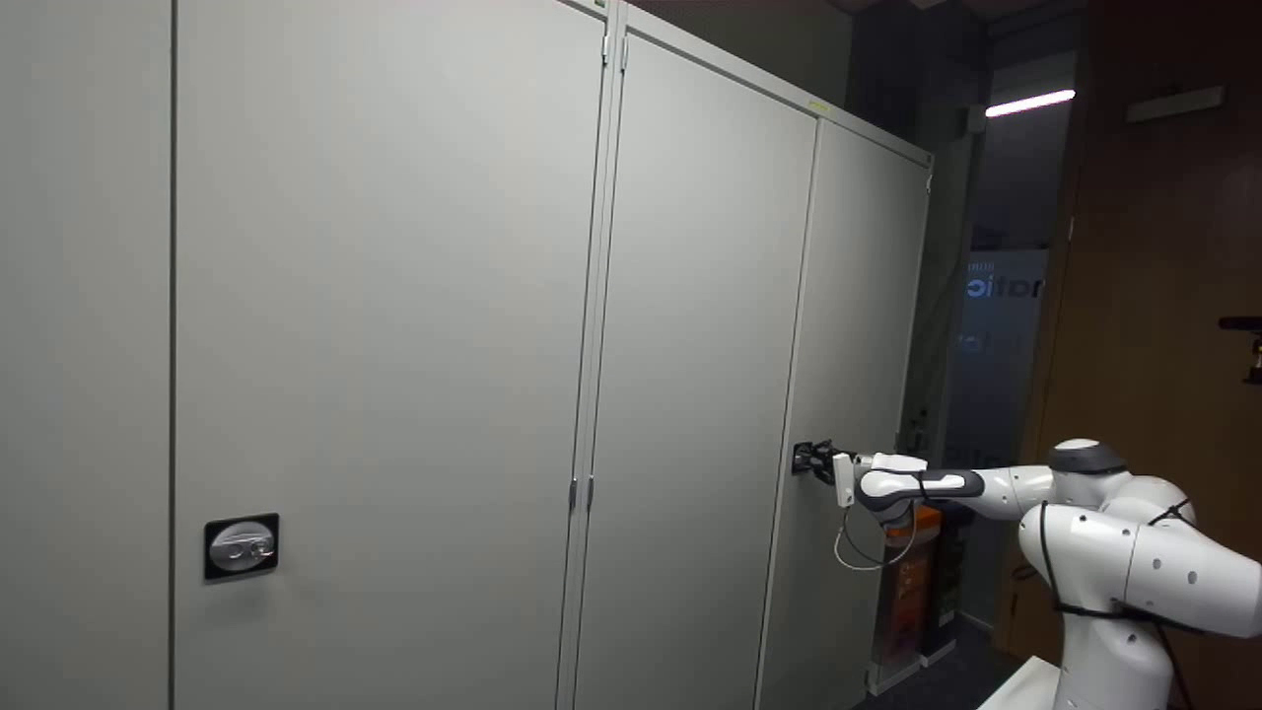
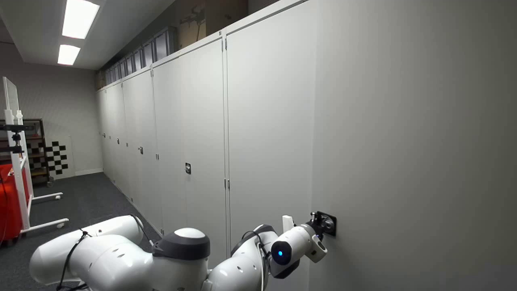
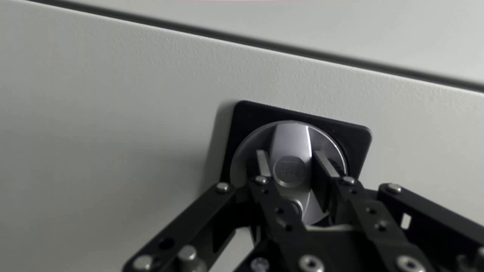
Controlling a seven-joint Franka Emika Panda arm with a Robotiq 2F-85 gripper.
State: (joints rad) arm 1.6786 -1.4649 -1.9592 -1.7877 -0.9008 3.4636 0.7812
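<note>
A silver round turn handle [image 3: 291, 138] with a raised ridge sits on a black square plate [image 3: 351, 138] on a light grey cabinet door [image 3: 113, 94]. My gripper [image 3: 290, 166] has one finger on each side of the ridge, close against it, and appears shut on it. The lower part of the handle is partly hidden by the fingers. In both exterior views the gripper [image 1: 820, 461] [image 2: 318, 223] is at the handle plate [image 1: 799, 460] [image 2: 333, 224], with the arm reaching level to the door. The door is flush with its neighbour.
A dark seam [image 3: 264, 43] runs beside the handle. Another handle [image 1: 242, 547] is on a neighbouring cabinet, and a further handle [image 2: 188, 168] shows down the row. An orange box [image 1: 909, 582] stands beyond the cabinet. A white wheeled stand [image 2: 24, 169] and red object [image 2: 10, 202] stand across the aisle.
</note>
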